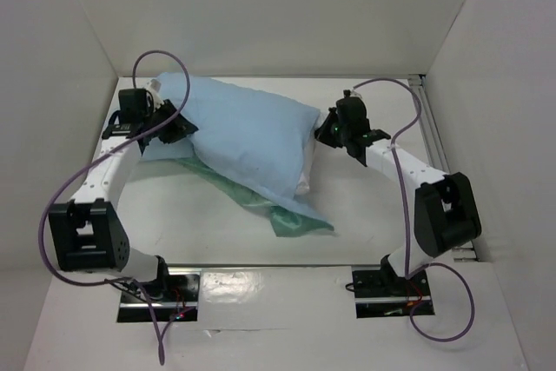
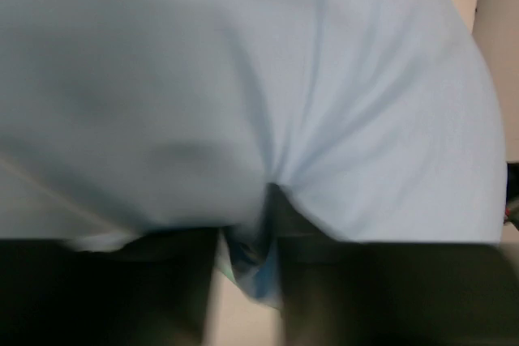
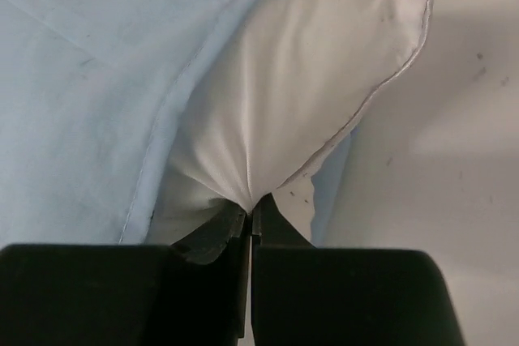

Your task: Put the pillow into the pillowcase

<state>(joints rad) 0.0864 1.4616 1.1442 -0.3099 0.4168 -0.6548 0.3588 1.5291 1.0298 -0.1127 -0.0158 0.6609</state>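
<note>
A large plump white fabric pillow (image 1: pixel 305 178) lies almost wholly inside a thin limp pillowcase (image 1: pixel 248 132), plain light blue on its upper face. The bundle stretches across the far half of the white table (image 1: pixel 217 236), from the far left corner towards the right edge. Only the pillow's right end shows beyond the open mouth of the case. A flat flap of the case, showing its shiny sea-green side, trails out from under the bundle towards the middle of the near edge. The left gripper (image 1: pixel 178 124) is at the bundle's left end near the far left corner. In the left wrist view its dark fingers (image 2: pixel 182 289) are drawn in on a puckered fold of the blue cloth (image 2: pixel 243 103), which fills nearly the whole view above them. The right gripper (image 1: pixel 324 133) meets the bundle's right end. In the right wrist view its jaws are pressed tight together on a pinch of the white pillow fabric (image 3: pixel 308 87), just beside the seamed hem of the blue case (image 3: pixel 81 79), with the pillow's corner bulging up beyond the fingertips.
</note>
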